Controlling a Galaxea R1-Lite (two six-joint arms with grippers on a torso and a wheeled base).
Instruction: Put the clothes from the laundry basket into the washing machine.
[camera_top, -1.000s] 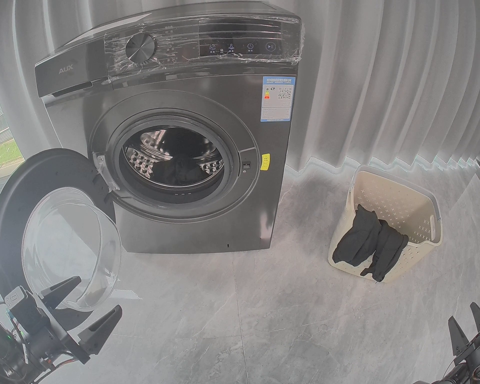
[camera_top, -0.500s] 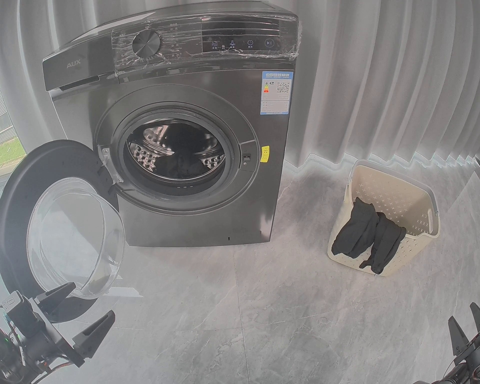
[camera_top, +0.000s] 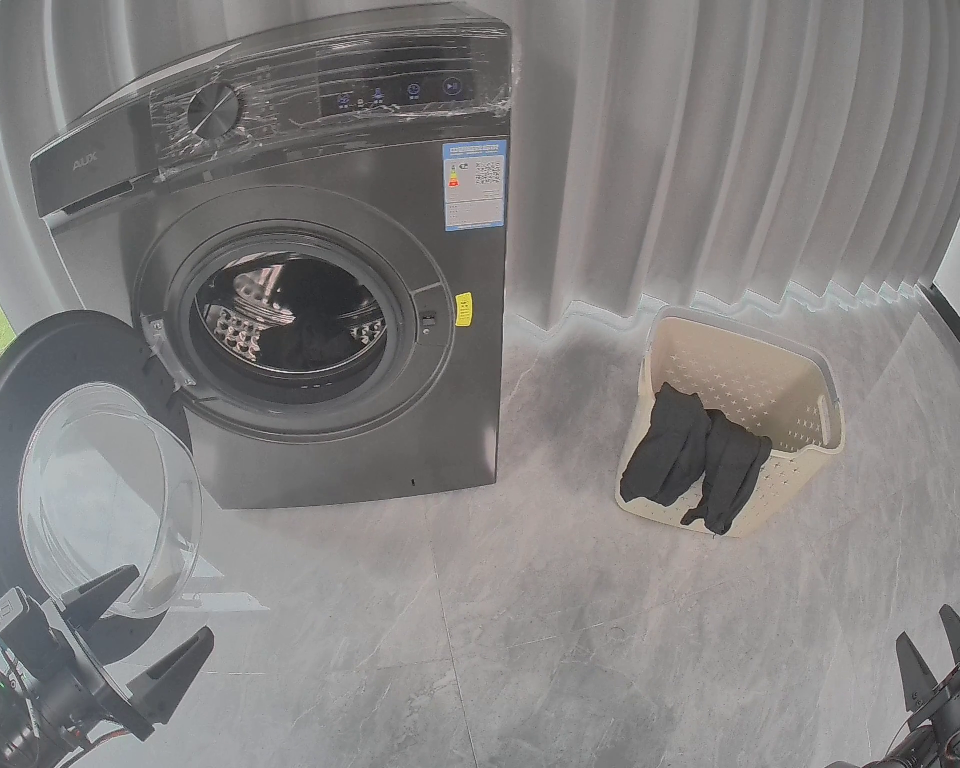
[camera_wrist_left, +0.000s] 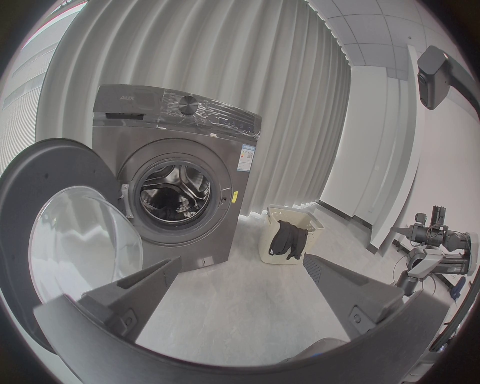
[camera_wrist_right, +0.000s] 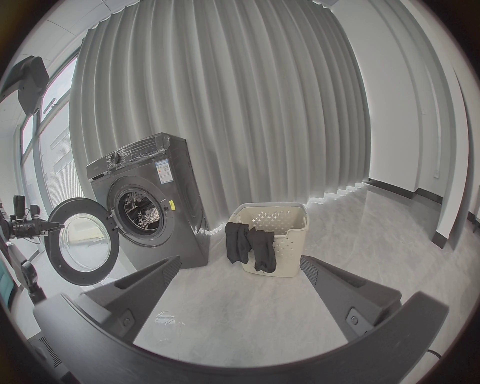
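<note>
- The head view's edge cuts off our right tool (camera_top: 930, 635) and the door (camera_top: 60, 360).
- We cannot identify the dark shape (camera_top: 300, 335) inside the washing machine (camera_top: 330, 460).
- The clothes (camera_top: 695, 455) hide part of the laundry basket (camera_top: 750, 340).

The washing machine (camera_top: 300, 455) is dark grey, the laundry basket (camera_top: 765, 385) cream, the clothes (camera_top: 695, 455) black.

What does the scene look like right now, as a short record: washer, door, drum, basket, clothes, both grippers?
washing machine: front-loader on the floor
door: wide open, swung to the robot's left
drum: something dark inside
laundry basket: on the floor, right of the washing machine
clothes: black, draped over the basket's near rim
left gripper: open, empty, low by the door
right gripper: open, empty, apart from the basket
</note>
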